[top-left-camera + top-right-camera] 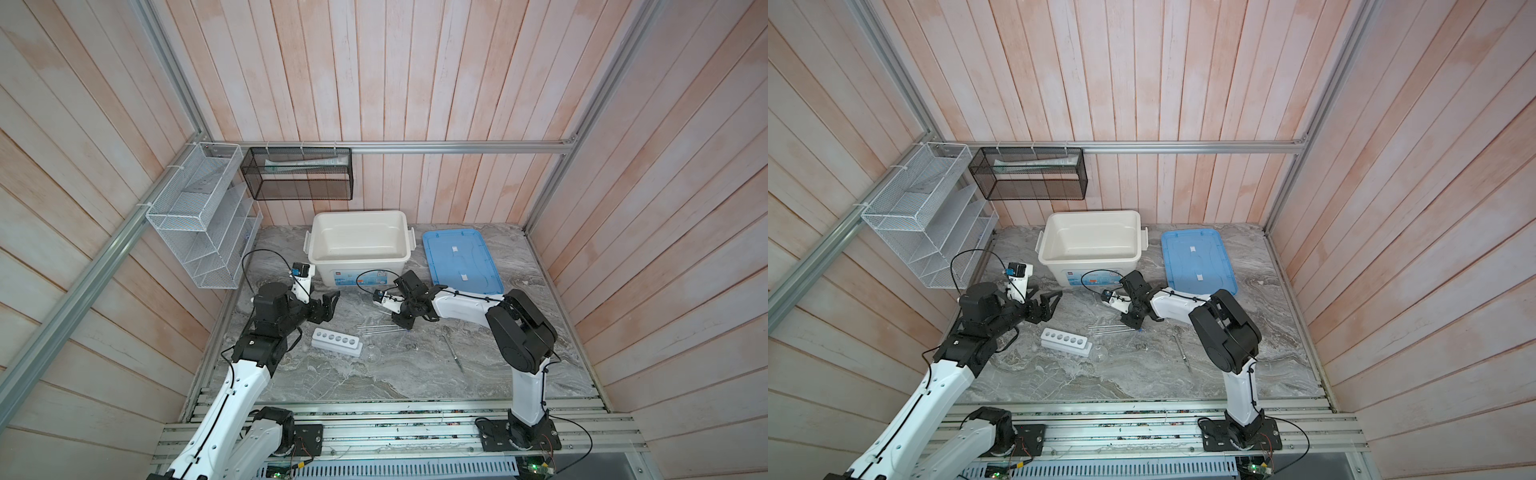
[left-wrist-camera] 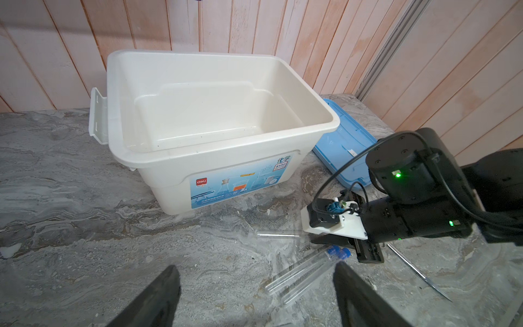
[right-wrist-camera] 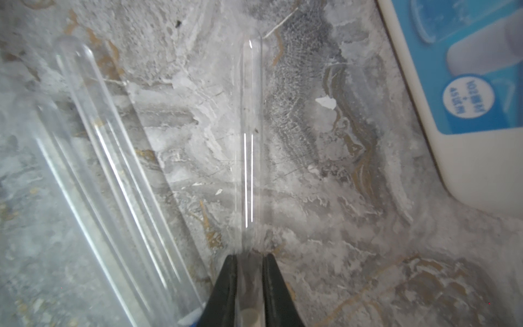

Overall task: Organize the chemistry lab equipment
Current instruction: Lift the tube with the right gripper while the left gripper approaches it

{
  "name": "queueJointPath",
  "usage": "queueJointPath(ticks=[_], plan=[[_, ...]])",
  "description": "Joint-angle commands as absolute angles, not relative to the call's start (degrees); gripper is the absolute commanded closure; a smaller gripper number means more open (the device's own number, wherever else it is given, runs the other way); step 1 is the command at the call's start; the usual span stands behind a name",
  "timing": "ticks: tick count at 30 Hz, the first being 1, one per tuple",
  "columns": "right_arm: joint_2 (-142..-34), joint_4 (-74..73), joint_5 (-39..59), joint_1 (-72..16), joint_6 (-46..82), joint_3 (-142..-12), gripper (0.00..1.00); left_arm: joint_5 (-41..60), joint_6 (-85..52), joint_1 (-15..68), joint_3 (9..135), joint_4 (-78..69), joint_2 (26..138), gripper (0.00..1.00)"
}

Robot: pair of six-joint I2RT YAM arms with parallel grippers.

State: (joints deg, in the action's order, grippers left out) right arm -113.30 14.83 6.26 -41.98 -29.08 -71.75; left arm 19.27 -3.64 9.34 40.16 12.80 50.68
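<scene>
L claw (image 1: 330,305): jaws wide apart, empty, hovering near the left edge of the tabletop (image 1: 374,386), behind the rack (image 1: 336,340).

White-cap tube (image 3: 250,141): mid-tabletop, apparently lying flat, long axis approx. parallel to front edge.

R claw (image 3: 250,257): jaws pinched on this tube at cap end. Tube runs straight ahead of claw, toward left edge.

Blue-cap pair (image 3: 113,175): just beside.

R arm nearer; lift likely next.

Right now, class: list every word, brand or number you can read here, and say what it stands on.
"deli": red logo on the front label of the white bin.
"化学": same label, upper corner.
The round blue badge on that label, right wrist view: upside down, blurred, not readable.
Label's other print: too small.
</scene>
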Motion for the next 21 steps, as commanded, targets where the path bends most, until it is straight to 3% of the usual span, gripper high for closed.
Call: queueJointPath(ticks=[1, 12, 18, 21], plan=[[-111.7, 17.1, 4.3, -42.2, -30.1, -71.6, 0.89, 20.2, -2.5, 9.4, 38.8, 11.5, 51.1, 0.13], [-99.3, 20.7, 5.4, -41.3, -28.0, -70.4, 0.91, 16.3, -0.5, 11.3, 37.7, 10.1, 50.5, 0.12], [-92.4, 25.1, 4.9, -41.3, -26.5, -69.5, 0.91, 2.2, 10.1, 21.0, 37.0, 9.4, 47.7, 0.12], [-89.1, 27.1, 5.1, -41.3, -25.8, -69.5, 0.91, -11.7, 21.7, 28.9, 35.8, 6.0, 47.6, 0.12]])
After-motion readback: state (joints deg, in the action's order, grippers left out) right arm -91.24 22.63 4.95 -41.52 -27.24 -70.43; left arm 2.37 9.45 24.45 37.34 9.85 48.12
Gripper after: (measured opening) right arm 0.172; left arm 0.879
